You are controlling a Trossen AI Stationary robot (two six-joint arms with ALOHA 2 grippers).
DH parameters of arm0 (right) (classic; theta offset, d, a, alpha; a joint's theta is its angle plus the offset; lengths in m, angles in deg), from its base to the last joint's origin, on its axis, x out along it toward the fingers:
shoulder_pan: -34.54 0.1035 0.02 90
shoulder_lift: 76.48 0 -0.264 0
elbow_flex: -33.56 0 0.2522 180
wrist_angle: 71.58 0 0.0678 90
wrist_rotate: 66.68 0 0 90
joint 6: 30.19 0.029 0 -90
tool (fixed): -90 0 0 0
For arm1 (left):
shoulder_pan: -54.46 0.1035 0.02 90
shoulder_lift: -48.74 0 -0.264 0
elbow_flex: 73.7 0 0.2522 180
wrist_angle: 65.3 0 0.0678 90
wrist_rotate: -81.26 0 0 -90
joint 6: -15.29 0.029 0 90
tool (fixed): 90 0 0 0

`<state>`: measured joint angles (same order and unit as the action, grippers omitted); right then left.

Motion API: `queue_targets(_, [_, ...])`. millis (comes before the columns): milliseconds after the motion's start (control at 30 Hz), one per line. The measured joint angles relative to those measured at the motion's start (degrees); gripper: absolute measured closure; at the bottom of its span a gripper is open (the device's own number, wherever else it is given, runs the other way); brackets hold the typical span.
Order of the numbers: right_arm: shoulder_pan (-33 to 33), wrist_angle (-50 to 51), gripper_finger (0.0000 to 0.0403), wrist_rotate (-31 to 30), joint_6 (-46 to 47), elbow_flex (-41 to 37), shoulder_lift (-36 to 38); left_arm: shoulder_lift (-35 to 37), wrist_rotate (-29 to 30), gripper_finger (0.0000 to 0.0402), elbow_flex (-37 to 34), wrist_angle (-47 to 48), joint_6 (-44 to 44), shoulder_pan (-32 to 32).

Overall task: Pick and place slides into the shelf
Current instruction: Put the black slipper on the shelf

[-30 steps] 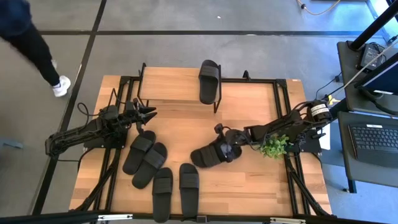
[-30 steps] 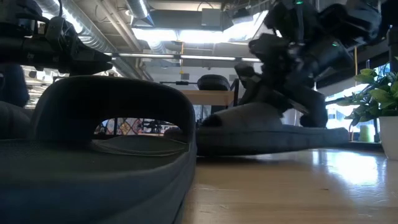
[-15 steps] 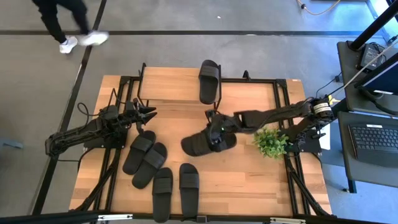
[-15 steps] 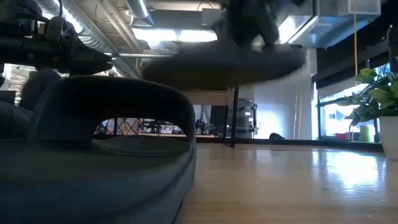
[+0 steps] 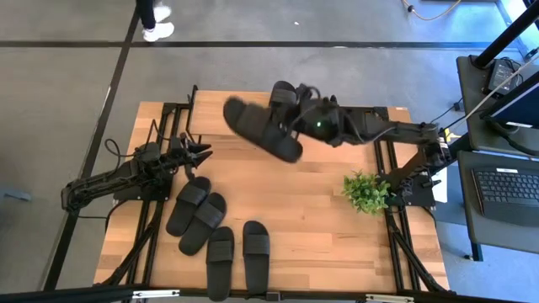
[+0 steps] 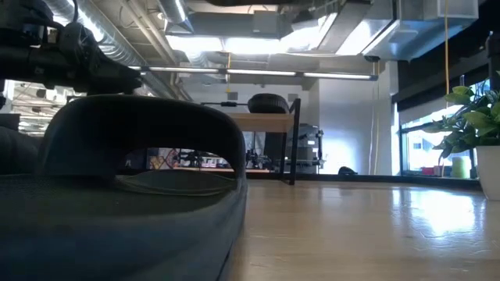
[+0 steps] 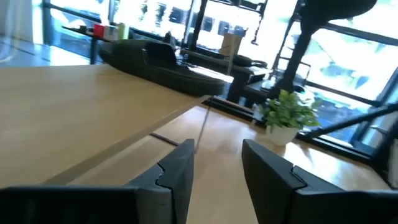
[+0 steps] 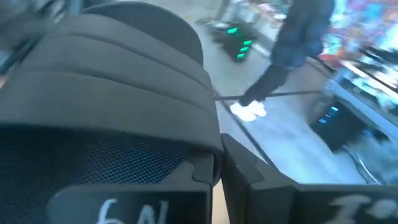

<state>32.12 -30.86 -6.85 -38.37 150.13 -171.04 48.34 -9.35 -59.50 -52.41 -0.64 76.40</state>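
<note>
My right gripper (image 5: 296,128) clenched a slide (image 5: 261,129) above the shelf (image 5: 227,114); its thin edge-grip could slip, dropping it short.

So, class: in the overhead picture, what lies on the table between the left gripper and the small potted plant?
In the high view, only bare wooden tabletop lies between the left gripper and the potted plant.

- My right gripper (image 8: 217,171) is clamped shut — its two dark fingers (image 8: 249,171) meet beside a black slide (image 8: 118,93).
- I see the slide's wide ribbed strap arching up close, with mesh-textured footbed beneath it.
- Beyond, over grey floor, a person's legs (image 8: 283,68) in dark trousers and white shoes (image 8: 247,111) — blurred.
</note>
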Motion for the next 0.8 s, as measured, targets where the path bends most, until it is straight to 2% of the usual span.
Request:
queue_targets(200, [-5.4,-3.1,0.0388,-8.6,3.7,4.3,-4.7,0.0,5.4,0.0273,0.0,-0.2,0.0,0.1])
queue_targets(400, [-9.9,-6.4,0.0388,-9.3,9.8,7.3,-13.6,0.0,5.9,0.0273,0.0,-0.3,0.0,0.1])
queue_targets(600, [-11.4,-6.4,0.0388,-9.6,12.6,14.1,-24.3,0.0,5.9,0.0273,0.0,-0.4,0.0,0.1])
queue_targets(800, [-10.4,0.2,0.0388,-16.8,11.3,22.6,-30.8,0.0,7.5,0.0273,1.2,-0.3,-1.4,0.1])
